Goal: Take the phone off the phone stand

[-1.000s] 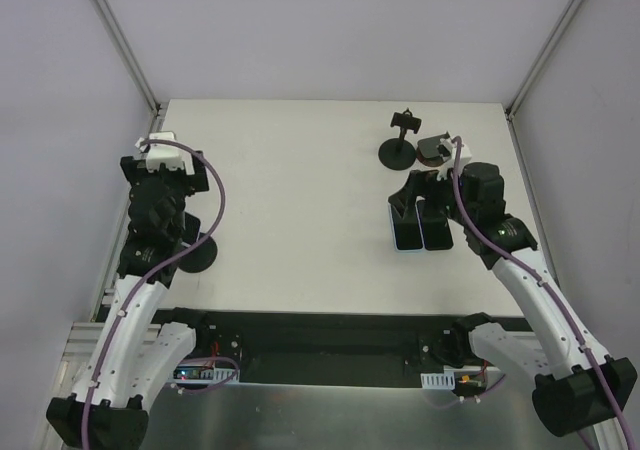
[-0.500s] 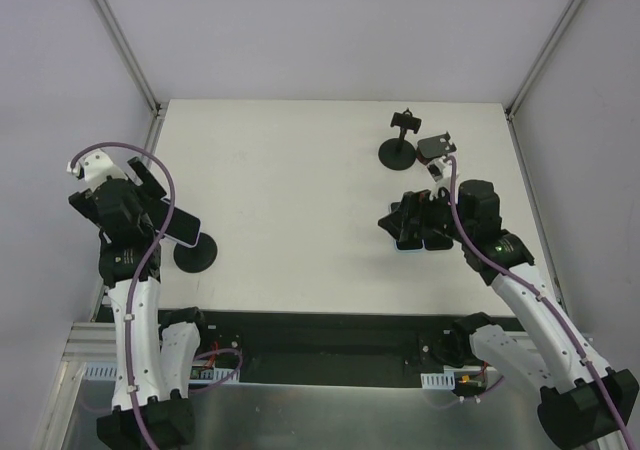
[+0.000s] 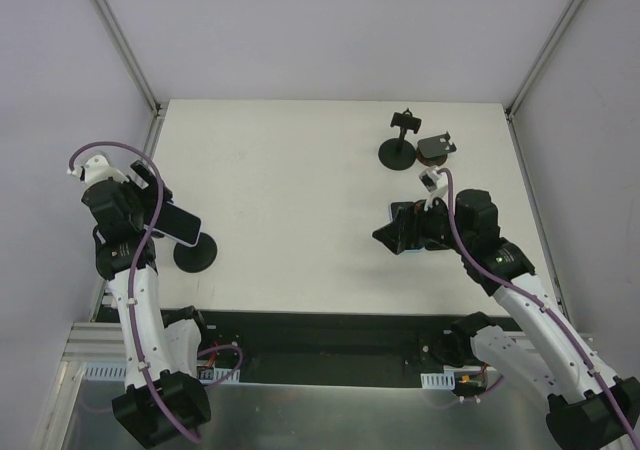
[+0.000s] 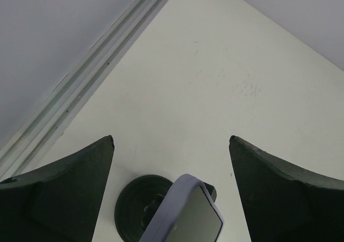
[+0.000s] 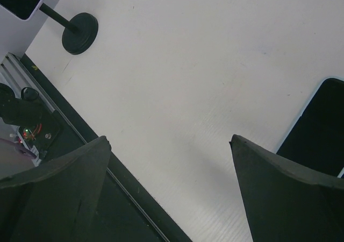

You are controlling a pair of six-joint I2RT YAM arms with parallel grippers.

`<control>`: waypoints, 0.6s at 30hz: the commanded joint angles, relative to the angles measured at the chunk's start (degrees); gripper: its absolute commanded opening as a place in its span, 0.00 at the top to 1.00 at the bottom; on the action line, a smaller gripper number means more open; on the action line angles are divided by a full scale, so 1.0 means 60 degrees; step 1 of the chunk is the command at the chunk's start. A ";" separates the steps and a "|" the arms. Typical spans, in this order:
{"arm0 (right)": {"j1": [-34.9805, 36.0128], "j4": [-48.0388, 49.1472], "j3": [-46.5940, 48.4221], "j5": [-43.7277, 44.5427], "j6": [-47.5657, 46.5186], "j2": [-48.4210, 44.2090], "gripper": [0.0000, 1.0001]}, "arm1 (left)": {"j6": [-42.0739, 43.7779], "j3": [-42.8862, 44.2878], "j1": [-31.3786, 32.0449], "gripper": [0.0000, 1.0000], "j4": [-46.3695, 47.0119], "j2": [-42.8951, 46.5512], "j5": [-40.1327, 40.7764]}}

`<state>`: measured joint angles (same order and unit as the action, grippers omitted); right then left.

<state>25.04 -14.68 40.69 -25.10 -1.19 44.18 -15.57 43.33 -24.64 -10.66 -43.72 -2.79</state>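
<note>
Far left, the left gripper (image 4: 171, 142) is spread wide, both fingers well clear of anything, so it's holding nothing. The phone (image 4: 191, 218), in a pale case, sits tilted on the phone stand (image 4: 134, 212) right below the gap between the fingers, near the table's (image 3: 290, 190) left edge. Moving right, the middle of the table is bare white. Over on the right the right gripper (image 5: 171, 141) is wide open too, hanging high over the table just beside a second phone (image 5: 322, 129) lying flat with its dark screen up. Behind that, at the far right corner, there's a spare stand (image 3: 397, 150) and a small dark piece (image 3: 435, 148) beside it, can't tell what that one is
</note>
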 commanded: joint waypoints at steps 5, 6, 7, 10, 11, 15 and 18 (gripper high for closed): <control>0.0163 0.0469 -0.0014 0.0053 -0.0285 -0.0025 0.04 | 0.0032 -0.0322 -0.0068 0.29 0.0091 -0.0007 -0.1673; 0.0178 0.0454 -0.0014 0.0053 -0.0299 -0.0040 0.04 | 0.0032 -0.0337 -0.0053 0.32 0.0091 0.0036 -0.1747; 0.0163 0.0468 -0.0028 0.0067 -0.0285 -0.0040 0.04 | 0.0032 -0.0337 -0.0053 0.37 0.0091 0.0051 -0.1820; 0.0178 0.0469 -0.0028 0.0068 -0.0299 -0.0010 0.04 | 0.0061 -0.0323 -0.0068 0.50 0.0048 0.0153 -0.2113; 0.0178 0.0483 -0.0028 0.0068 -0.0300 0.0004 0.04 | 0.0061 -0.0308 -0.0053 0.53 0.0047 0.0168 -0.2317; 0.0178 0.0468 -0.0028 0.0068 -0.0300 0.0033 0.04 | 0.0047 -0.0220 -0.0053 0.77 0.0003 0.0285 -0.2903; 0.0178 0.0483 -0.0043 0.0053 -0.0285 0.0048 0.04 | -0.0202 -0.0045 -0.0038 0.94 0.0003 0.0227 -0.3590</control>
<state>25.76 -14.68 40.47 -24.71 -2.20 44.40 -15.03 42.46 -24.84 -9.72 -42.61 -16.29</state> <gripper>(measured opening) 0.965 0.433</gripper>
